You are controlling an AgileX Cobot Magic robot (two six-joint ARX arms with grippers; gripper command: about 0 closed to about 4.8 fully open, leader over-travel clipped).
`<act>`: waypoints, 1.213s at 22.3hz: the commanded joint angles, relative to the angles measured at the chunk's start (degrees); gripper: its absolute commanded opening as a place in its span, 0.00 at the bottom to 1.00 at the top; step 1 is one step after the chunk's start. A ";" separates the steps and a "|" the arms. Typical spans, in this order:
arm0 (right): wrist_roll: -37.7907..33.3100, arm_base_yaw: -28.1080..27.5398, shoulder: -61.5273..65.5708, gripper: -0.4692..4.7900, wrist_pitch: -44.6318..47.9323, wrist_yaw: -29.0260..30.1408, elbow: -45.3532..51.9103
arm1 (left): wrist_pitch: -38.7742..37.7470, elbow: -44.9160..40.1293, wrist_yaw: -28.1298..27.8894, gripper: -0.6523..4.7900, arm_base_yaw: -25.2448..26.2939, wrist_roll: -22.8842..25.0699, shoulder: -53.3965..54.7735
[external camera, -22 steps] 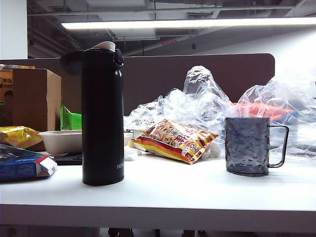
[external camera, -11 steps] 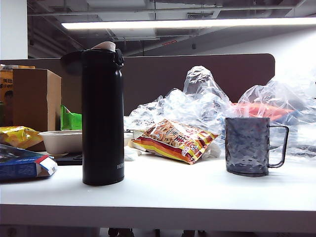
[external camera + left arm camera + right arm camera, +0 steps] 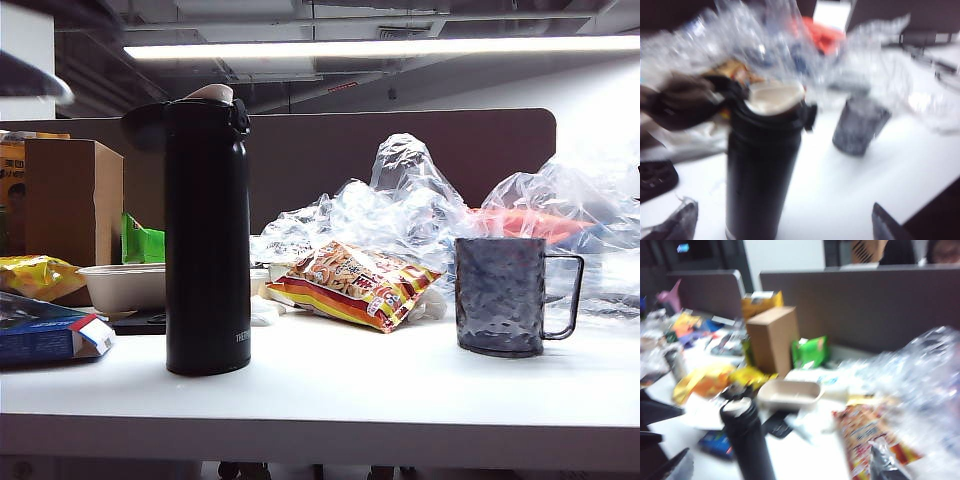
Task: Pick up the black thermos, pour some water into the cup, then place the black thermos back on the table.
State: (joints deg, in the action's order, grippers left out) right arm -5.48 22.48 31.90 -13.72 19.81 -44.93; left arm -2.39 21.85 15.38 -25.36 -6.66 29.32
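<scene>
1. I count one black thermos point(image 3: 208, 240), standing upright on the left part of the table point(image 3: 330, 395), its flip lid hinged open and the pale spout showing on top.
2. I count one cup point(image 3: 503, 296), upright on the right part of the table, well apart from the thermos, its handle turned to the right in the exterior view. I cannot tell whether it holds anything.
3. Between them, further back, lies one striped snack packet point(image 3: 350, 283) against a heap of clear plastic bags point(image 3: 420, 205).
4. Left of the thermos I see one pale shallow bowl point(image 3: 125, 286); its inside is hidden from me. One cardboard box point(image 3: 72, 200) stands behind it and one blue box point(image 3: 45, 332) lies at the table's left edge.
5. My left gripper point(image 3: 780, 222) hangs above and near the thermos; only its two dark fingertips point(image 3: 677, 225) show at the frame's corners, spread wide and holding nothing.
6. My right gripper point(image 3: 775, 465) is also spread wide and empty, looking down on the thermos and the clutter beyond it; the view is blurred.
</scene>
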 commanded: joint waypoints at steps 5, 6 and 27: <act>0.81 15.28 8.61 1.00 -0.76 -12.00 -0.13 | 2.34 0.26 -10.29 1.00 -5.95 5.42 9.51; 1.51 17.09 9.92 1.00 -0.50 -13.03 -0.13 | 3.10 0.26 -10.97 1.00 -6.16 5.79 11.02; 4.02 22.95 17.35 1.00 2.25 -16.33 -0.22 | 21.77 0.22 -11.72 1.00 -6.27 6.23 34.88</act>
State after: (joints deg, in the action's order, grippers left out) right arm -2.22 45.39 49.45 -12.34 3.64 -44.88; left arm 16.03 21.93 3.81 -31.53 -0.86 63.53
